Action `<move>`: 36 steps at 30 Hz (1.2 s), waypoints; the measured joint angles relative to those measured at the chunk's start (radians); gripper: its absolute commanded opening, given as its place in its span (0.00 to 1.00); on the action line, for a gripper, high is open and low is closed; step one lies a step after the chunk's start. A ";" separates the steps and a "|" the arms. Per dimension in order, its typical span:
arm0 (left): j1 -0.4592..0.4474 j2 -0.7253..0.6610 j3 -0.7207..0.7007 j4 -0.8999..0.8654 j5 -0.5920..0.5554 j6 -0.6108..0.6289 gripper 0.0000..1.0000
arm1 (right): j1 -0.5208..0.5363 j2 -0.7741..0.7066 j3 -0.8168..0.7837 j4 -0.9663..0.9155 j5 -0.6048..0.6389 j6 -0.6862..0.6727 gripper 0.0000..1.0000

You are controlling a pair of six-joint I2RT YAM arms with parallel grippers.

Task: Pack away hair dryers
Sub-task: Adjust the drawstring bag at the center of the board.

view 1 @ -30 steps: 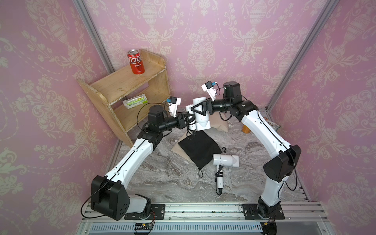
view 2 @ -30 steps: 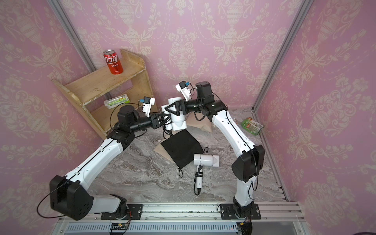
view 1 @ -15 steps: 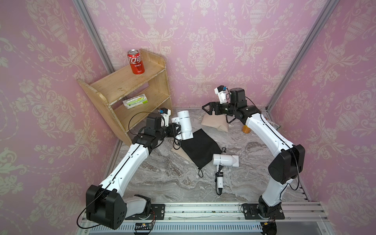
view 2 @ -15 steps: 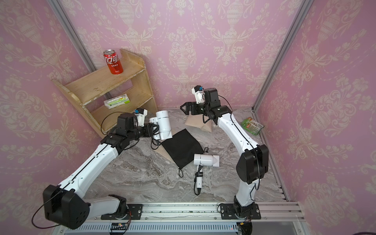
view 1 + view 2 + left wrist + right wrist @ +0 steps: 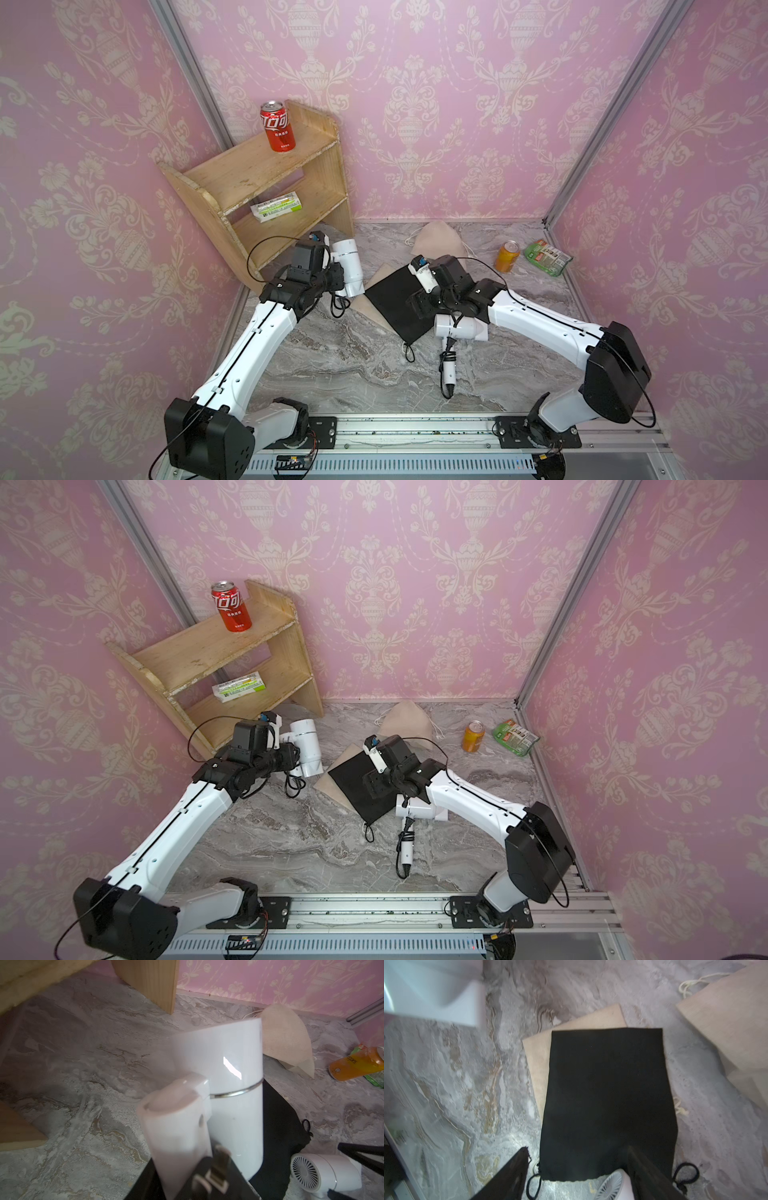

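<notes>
Marble floor (image 5: 332, 365), left tool (image 5: 336, 277) clamping white dryer (image 5: 350, 266) beside shelf (image 5: 266, 174), right tool (image 5: 577, 1148) spread, empty, over black pouch (image 5: 390, 303).

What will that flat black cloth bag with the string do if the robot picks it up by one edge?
The flat black cloth drawstring bag will probably flop and droop, since it lies limp and thin over the beige cloth pouch. It looks empty, so likely very light. Its black drawstring loop may dangle or snag.
</notes>
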 measured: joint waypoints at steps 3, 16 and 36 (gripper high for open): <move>0.010 -0.001 0.000 -0.021 -0.045 0.000 0.05 | 0.048 0.014 -0.026 -0.016 0.038 0.000 0.68; 0.028 -0.001 0.003 -0.041 -0.079 0.000 0.07 | 0.169 0.207 -0.006 -0.068 0.093 -0.022 0.68; 0.044 -0.002 0.007 -0.038 -0.070 0.000 0.05 | 0.171 0.304 0.154 -0.151 0.100 -0.049 0.00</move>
